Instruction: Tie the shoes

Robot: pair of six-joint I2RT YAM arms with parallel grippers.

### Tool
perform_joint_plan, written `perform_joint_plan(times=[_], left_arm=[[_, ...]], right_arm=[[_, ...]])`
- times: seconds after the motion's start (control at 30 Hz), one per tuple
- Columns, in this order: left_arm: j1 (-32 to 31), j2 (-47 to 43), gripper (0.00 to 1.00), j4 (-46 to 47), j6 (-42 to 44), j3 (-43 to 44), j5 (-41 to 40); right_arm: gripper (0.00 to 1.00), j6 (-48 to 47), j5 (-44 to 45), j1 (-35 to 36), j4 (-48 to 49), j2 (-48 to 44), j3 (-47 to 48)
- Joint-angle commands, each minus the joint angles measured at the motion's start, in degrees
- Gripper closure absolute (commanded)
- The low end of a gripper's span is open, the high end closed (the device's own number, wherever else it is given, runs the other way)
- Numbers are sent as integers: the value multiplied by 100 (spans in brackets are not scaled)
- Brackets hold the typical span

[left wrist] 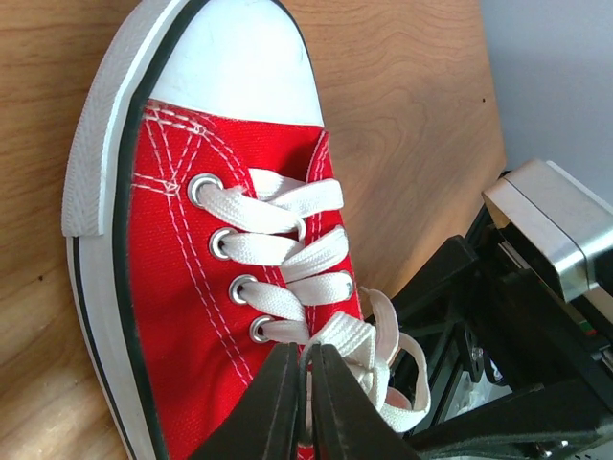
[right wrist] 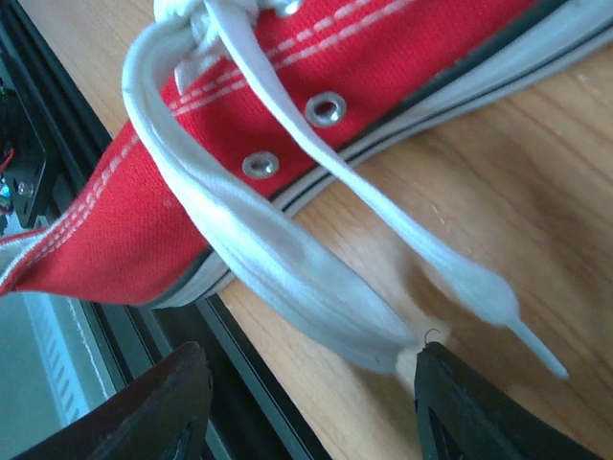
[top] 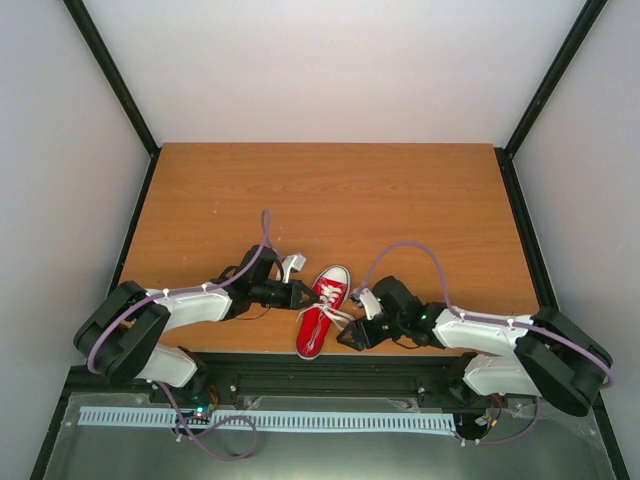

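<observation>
A small red sneaker (top: 322, 308) with a white toe cap and white laces lies at the table's near edge, toe pointing away, between both grippers. My left gripper (top: 301, 293) is at its left side. In the left wrist view its jaws (left wrist: 306, 369) are shut on a fold of white lace (left wrist: 359, 340) just below the lowest eyelets of the shoe (left wrist: 182, 287). My right gripper (top: 352, 336) is at the shoe's right side near the heel. In the right wrist view it (right wrist: 311, 383) is partly open, with a lace loop (right wrist: 278, 259) hanging between its fingers and a loose lace end (right wrist: 479, 287) on the wood.
The wooden table (top: 330, 200) has white walls on three sides. A black rail (top: 320, 365) runs along its near edge right under the shoe's heel. The right arm's black body (left wrist: 536, 287) is close to the shoe's right side.
</observation>
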Motion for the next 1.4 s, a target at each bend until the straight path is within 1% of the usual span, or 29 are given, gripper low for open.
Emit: perform_joint_plan(times=[0.0, 0.2, 0.3, 0.4, 0.43, 0.47, 0.5, 0.57, 0.6, 0.73, 0.77, 0.8, 0.9, 1.0, 1.2, 1.37], left_arm=[[-40, -20, 93, 18, 27, 147, -41], [-40, -5, 98, 0, 32, 171, -62], [-40, 12, 99, -3, 41, 190, -69], [-40, 8, 99, -18, 44, 195, -84], [-40, 7, 99, -26, 40, 192, -93], [-40, -1, 99, -35, 42, 191, -103], [-40, -14, 99, -43, 40, 185, -113], [-40, -36, 99, -53, 41, 182, -125], [-40, -42, 99, -59, 40, 182, -126], [-40, -50, 99, -63, 40, 182, -125], [-40, -51, 99, -68, 39, 182, -127], [-38, -57, 99, -69, 41, 182, -136], [-40, -105, 99, -112, 11, 174, -214], [-40, -223, 99, -189, -70, 165, -476], [-32, -399, 99, -520, -250, 204, -1138], [-23, -292, 99, -543, -363, 256, -1247]], right_arm=[[44, -288, 67, 105, 280, 280, 309], [46, -328, 360, 134, 291, 470, 388], [55, -367, 444, 134, 314, 598, 442], [66, -374, 526, 143, 306, 720, 502], [69, -365, 597, 143, 296, 756, 521], [69, -357, 679, 143, 251, 786, 539], [68, -351, 745, 143, 214, 832, 556], [55, -326, 855, 143, 177, 880, 575], [52, -307, 914, 143, 183, 897, 580], [48, -267, 1076, 143, 265, 930, 576], [49, -272, 1088, 139, 297, 942, 585], [54, -276, 1081, 143, 325, 956, 583], [78, -293, 984, 139, 344, 958, 576], [96, -304, 908, 142, 241, 892, 512], [97, -278, 743, 143, -107, 598, 266], [97, -150, 548, 143, -261, 591, 90]])
